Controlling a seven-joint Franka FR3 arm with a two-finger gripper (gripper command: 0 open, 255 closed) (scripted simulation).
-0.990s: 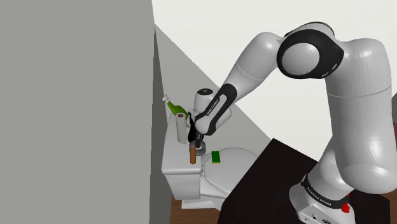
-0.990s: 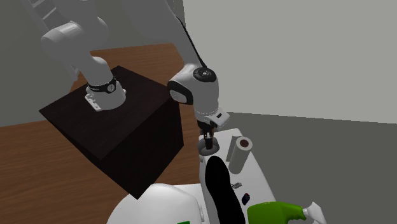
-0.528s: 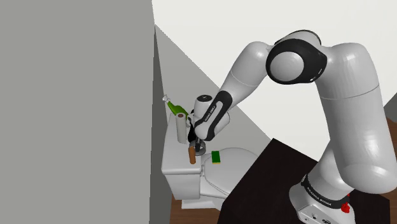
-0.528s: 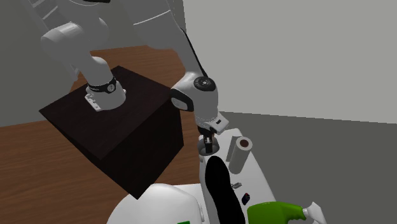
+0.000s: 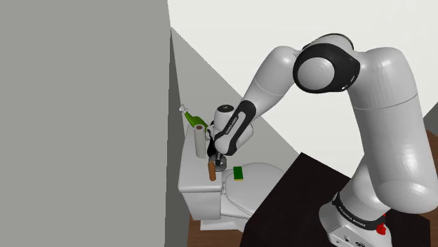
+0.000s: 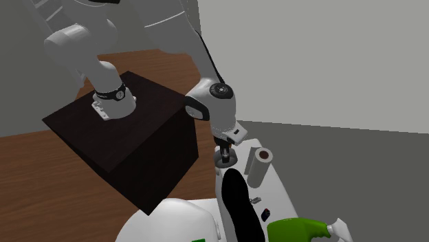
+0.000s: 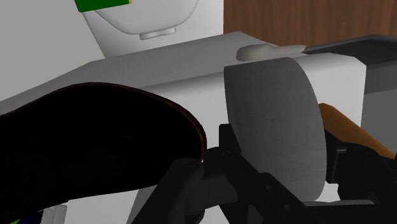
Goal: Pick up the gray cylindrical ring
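A plain gray wall [image 5: 84,105] takes up the left half of the shoulder view. My white arm [image 5: 372,105] rises from the lower right of that view, arches across the top and comes down toward the middle. In the second exterior view my stand, a dark box [image 6: 130,137], sits at centre left on a wooden floor [image 6: 41,158].

The white toilet's tank [image 5: 200,191] stands at lower centre of the shoulder view, against the wall's edge, with its closed lid [image 5: 263,179] just to the right. A long black object [image 6: 237,199] lies on the tank top at lower centre of the second exterior view. A green bottle [image 5: 192,118] lies at the tank's far end, and a pale paper roll [image 5: 200,140] stands beside it. A brown cylinder [image 5: 212,170] stands just left of my hand, and a small green sponge [image 5: 239,172] rests on the toilet lid.

The gray ring [image 7: 270,127] sits on the tank top near the middle of the shoulder view, directly under my wrist. My gripper [image 5: 220,163] points down onto it, and its black fingers [image 7: 336,159] press against the ring on both sides, pinching it between them.
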